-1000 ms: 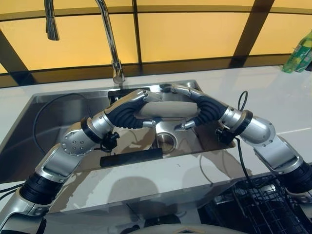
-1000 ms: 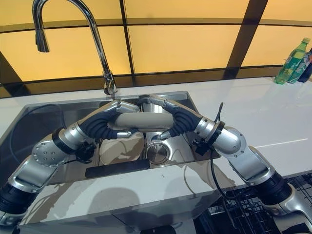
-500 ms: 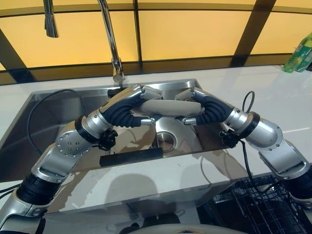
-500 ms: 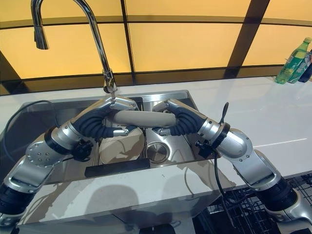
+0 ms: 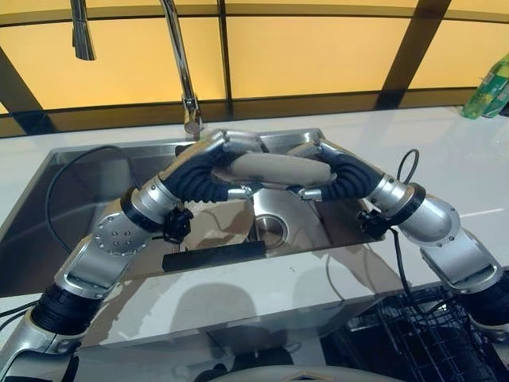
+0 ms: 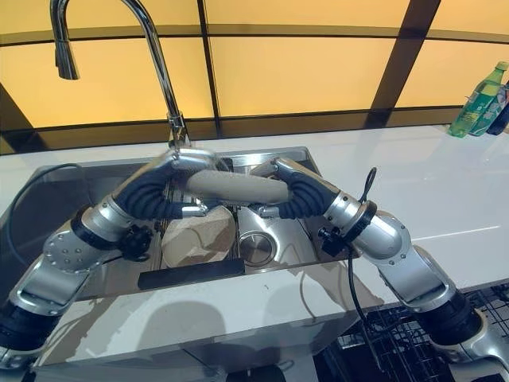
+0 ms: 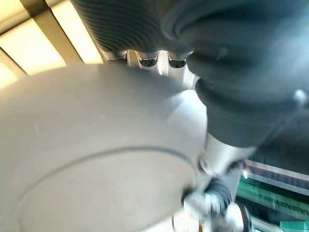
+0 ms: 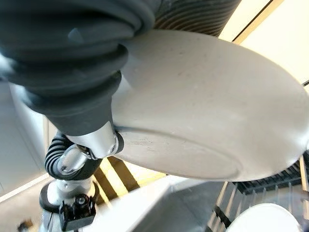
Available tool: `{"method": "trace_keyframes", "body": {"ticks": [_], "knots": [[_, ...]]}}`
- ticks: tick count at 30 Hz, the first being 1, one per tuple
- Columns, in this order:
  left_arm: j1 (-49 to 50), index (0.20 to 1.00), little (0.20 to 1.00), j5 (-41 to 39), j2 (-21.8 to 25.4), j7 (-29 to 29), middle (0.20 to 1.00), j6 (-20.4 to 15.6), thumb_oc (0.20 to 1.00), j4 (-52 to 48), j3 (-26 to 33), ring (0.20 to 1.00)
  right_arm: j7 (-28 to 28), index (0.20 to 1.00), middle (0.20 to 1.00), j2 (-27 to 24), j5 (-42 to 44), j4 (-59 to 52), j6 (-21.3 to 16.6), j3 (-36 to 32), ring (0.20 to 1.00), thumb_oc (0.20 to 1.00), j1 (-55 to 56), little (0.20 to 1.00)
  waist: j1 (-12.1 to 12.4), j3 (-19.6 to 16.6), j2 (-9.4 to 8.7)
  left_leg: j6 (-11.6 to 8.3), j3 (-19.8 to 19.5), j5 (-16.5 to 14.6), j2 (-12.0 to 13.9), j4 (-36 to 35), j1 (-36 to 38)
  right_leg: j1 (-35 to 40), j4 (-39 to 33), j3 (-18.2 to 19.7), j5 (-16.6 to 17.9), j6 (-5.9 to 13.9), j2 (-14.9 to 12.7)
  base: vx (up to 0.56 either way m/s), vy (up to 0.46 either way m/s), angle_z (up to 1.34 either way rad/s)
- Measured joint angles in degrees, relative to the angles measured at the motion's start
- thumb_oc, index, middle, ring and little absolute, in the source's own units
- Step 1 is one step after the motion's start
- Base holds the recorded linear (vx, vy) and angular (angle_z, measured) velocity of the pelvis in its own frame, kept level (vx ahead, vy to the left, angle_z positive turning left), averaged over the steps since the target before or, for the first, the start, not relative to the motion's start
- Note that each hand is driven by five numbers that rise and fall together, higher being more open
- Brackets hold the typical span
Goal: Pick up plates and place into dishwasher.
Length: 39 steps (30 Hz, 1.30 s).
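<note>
Gripping one plate (image 5: pixel 274 168) (beige): two robot hands, left robot hand (image 5: pixel 227 151) and right robot hand (image 5: pixel 318 159).

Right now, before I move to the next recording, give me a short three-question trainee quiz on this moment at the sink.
1. True or false: the plate lies flat on the sink floor.
2. Which hands hold the plate? A) left hand only B) right hand only C) both hands
3. Fill in: a second plate rests in the ____, under the held one.

Key:
1. False. The plate is held up above the basin.
2. C. The left hand grips one edge, the right hand the other, fingers curled over the rim.
3. sink
</note>
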Motion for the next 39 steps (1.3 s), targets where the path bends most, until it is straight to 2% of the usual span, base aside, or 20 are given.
{"method": "trace_keyframes", "body": {"ticks": [6, 11, 14, 16, 21, 28, 29, 32, 34, 35, 38, 39], "knots": [[2.5, 1.0, 1.0, -0.6, -2.0, 7.4, 1.0, -0.1, 1.0, 0.0, 6.6, 1.0, -2.9, 0.2, 0.2, 0.8, -1.9, 1.6, -0.5, -7.1, 0.2, 0.2, 5.2, 0.2, -0.2, 0.0, -0.03, 0.0, 0.4, 0.0, 0.1, 0.0, 0.0, -0.1, 0.0, 0.2, 0.0, -0.01, 0.1, -0.01, 0.003, -0.01], [2.9, 1.0, 1.0, -0.6, -3.3, 13.8, 1.0, -0.2, 1.0, 0.1, 11.4, 1.0, -3.4, 0.2, 0.2, 0.8, -3.4, 2.3, -0.5, -10.4, 0.2, 0.2, 6.0, 0.2, -1.6, -0.1, -0.15, -0.07, 0.7, -0.1, 0.3, 0.0, 0.1, -0.3, 0.0, 0.8, 0.1, -0.09, 0.3, 0.0, 0.01, -0.04], [3.1, 1.0, 1.0, -0.6, -3.4, 15.7, 1.0, -0.3, 1.0, 0.1, 13.2, 1.0, -4.0, 0.2, 0.2, 0.7, -4.2, 2.8, -0.5, -13.1, 0.2, 0.2, 6.9, 0.2, -1.8, -0.1, -0.15, -0.21, 1.6, -0.2, 0.5, 0.0, 0.3, -0.6, 0.0, 1.5, 0.2, -0.22, 0.6, -0.01, 0.03, -0.13], [3.6, 1.0, 1.0, -0.6, -3.4, 16.8, 1.0, -0.3, 1.0, 0.2, 14.1, 1.0, -4.7, 0.2, 0.2, 0.4, -5.2, 3.5, -0.5, -13.8, 0.2, 0.2, 7.5, 0.2, -2.9, -0.1, -0.18, -0.26, 1.9, -0.3, 0.5, 0.0, 0.5, -0.6, 0.0, 1.6, 0.2, -0.22, 0.7, 0.0, 0.047, -0.07], [5.1, 1.0, 1.0, -2.2, -3.6, 17.4, 1.0, -0.8, 1.0, 0.3, 15.5, 1.0, -6.3, 0.2, 0.2, 0.2, -7.0, 4.1, -0.4, -19.3, 0.2, 0.2, 12.6, 0.2, -3.6, -0.4, -0.21, -0.13, 3.6, -0.8, 0.5, 0.0, 1.1, -1.2, 0.0, 3.2, 0.3, -0.15, 0.7, 0.01, 0.071, -0.14], [5.5, 1.0, 1.0, -2.9, -3.8, 16.6, 1.0, -0.8, 1.0, 0.9, 15.8, 1.0, -10.2, 0.2, 0.2, -0.1, -8.7, 5.3, 1.0, -26.7, 0.2, 0.2, 18.2, 0.2, -8.0, -0.7, -0.42, 0.05, 6.6, -1.6, -0.1, 0.0, 2.1, -2.0, 0.1, 6.4, 0.6, 0.19, 0.6, 0.05, 0.083, -0.24], [5.3, 1.0, 1.0, -2.9, -3.9, 16.5, 1.0, -0.8, 1.0, 1.2, 15.7, 1.0, -10.7, 0.2, 0.2, -0.4, -9.0, 5.4, 1.2, -27.2, 0.2, 0.2, 18.9, 0.2, -9.7, -0.8, -0.5, 0.03, 7.1, -1.8, -0.1, 0.0, 2.4, -2.1, 0.1, 7.1, 0.7, 0.27, 0.7, 0.02, 0.065, -0.26], [5.2, 1.0, 1.0, -2.9, -3.9, 16.5, 1.0, -0.7, 1.0, 3.0, 15.6, 1.0, -11.6, 0.2, 0.2, -0.8, -9.1, 6.2, 1.6, -31.3, 0.2, 0.2, 22.8, 0.2, -12.4, -0.8, -0.69, 0.09, 8.8, -2.2, -0.3, 0.0, 2.9, -2.8, 0.2, 8.5, 1.0, 0.53, 0.7, 0.01, 0.038, -0.29], [5.3, 1.0, 1.0, -2.9, -3.9, 17.5, 1.0, -0.7, 1.0, 4.8, 15.6, 1.0, -11.7, 0.2, 0.2, -0.9, -9.1, 7.8, 1.6, -34.3, 0.2, 0.2, 25.7, 0.2, -12.7, -0.9, -0.77, 0.21, 10.5, -2.5, -0.1, -0.3, 3.1, -3.6, 0.2, 9.3, 1.3, 0.83, 0.5, -0.06, -0.049, -0.47], [5.3, 1.0, 1.0, -2.8, -3.9, 18.0, 1.0, -0.5, 1.0, 5.4, 15.8, 1.0, -11.7, 0.2, 0.2, -0.9, -9.0, 9.0, 1.6, -35.4, 0.2, 0.2, 26.7, 0.2, -13.2, -0.7, -1.13, 0.19, 12.5, -2.6, 0.0, -0.3, 3.4, -4.5, 0.4, 8.7, 1.5, 1.24, 0.2, -0.2, -0.102, -0.72], [6.8, 1.0, 1.0, -2.7, -3.6, 19.9, 1.0, -0.5, 1.0, 5.8, 18.0, 1.0, -11.7, 0.2, 0.2, -0.9, -7.9, 11.7, 1.6, -36.5, 0.2, 0.2, 28.7, 0.2, -12.6, -0.3, -1.75, -0.07, 18.7, -2.8, 0.7, 0.0, 4.0, -7.5, 0.9, -0.1, 1.5, 1.52, -1.9, -0.26, -0.1, -0.94], [6.7, 1.0, 1.0, -2.7, -3.5, 20.4, 1.0, -0.5, 1.0, 6.3, 18.1, 1.0, -11.9, 0.2, 0.2, -0.8, -7.9, 12.7, 1.6, -36.5, 0.2, 0.2, 28.7, 0.2, -12.3, -0.1, -1.66, -0.42, 20.2, -3.1, 1.7, 0.0, 3.8, -9.1, 2.6, -1.4, 1.4, 1.81, -1.7, -0.22, -0.09, -0.89]]}}
